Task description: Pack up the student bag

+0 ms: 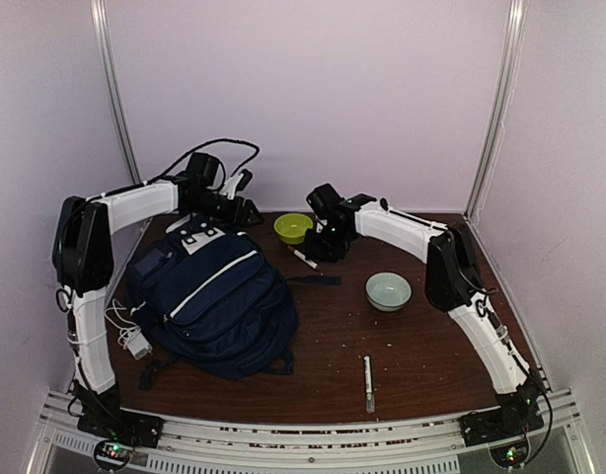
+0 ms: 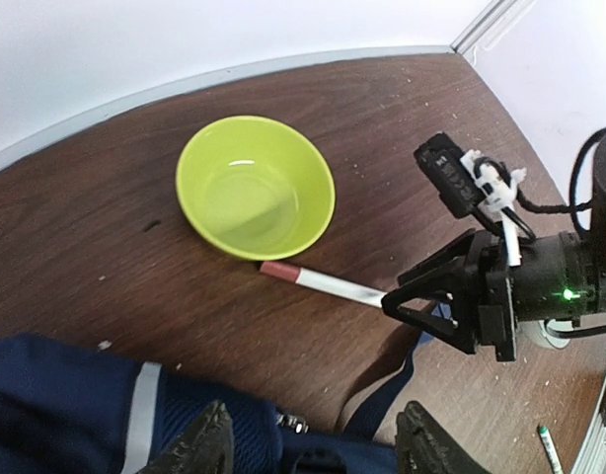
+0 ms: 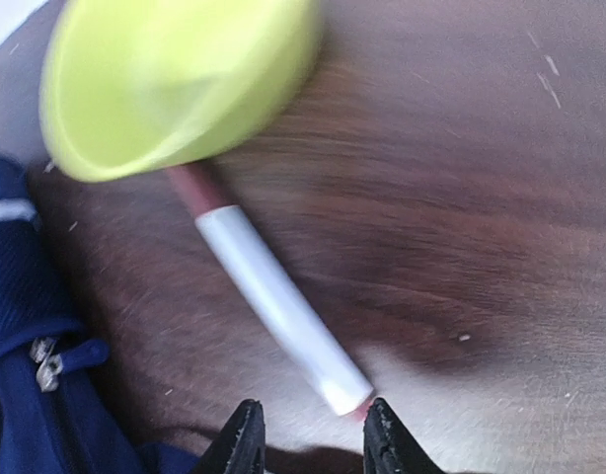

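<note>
The navy student bag (image 1: 216, 296) lies flat on the left of the table, white patch at its far end. Its edge and a zip pull show in the left wrist view (image 2: 66, 405) and in the right wrist view (image 3: 27, 375). My left gripper (image 1: 248, 210) hovers open and empty over the bag's far end (image 2: 316, 449). A white marker with a red cap (image 1: 303, 259) lies beside a lime-green bowl (image 1: 293, 228). My right gripper (image 1: 325, 249) is low over it. It is open (image 3: 313, 439), and the marker's (image 3: 273, 301) near end lies just ahead of the fingertips, ungripped.
A pale green bowl (image 1: 388, 290) stands right of centre. A second pen (image 1: 368, 383) lies near the front edge. A white charger with cable (image 1: 135, 341) lies left of the bag. A dark strap (image 1: 313, 280) trails from the bag towards the marker.
</note>
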Robot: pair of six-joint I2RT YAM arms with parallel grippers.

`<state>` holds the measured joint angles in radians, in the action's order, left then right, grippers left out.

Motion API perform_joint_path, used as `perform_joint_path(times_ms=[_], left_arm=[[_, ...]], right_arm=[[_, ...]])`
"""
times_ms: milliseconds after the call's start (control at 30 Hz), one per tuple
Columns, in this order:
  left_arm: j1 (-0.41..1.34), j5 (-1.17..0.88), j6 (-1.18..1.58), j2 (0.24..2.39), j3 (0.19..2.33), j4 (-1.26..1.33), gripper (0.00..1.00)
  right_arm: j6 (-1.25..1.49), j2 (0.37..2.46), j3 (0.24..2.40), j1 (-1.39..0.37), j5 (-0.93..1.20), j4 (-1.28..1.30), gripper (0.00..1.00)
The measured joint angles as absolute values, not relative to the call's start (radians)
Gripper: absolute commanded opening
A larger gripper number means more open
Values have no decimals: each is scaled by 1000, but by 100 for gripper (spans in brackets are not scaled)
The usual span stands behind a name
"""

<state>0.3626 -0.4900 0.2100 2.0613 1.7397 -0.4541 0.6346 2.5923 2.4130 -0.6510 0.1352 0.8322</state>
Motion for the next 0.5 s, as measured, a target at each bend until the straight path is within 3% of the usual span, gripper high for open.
perform_joint_path(times_ms=[267,500], left_arm=[[416,-468,236,2218,1913,-498,57],[450,-443,223,2243,1943,-534,57]], right_arm=[[865,2592,2316,-557,335,733,35],[953,2601,2314,-556,462,687,30]])
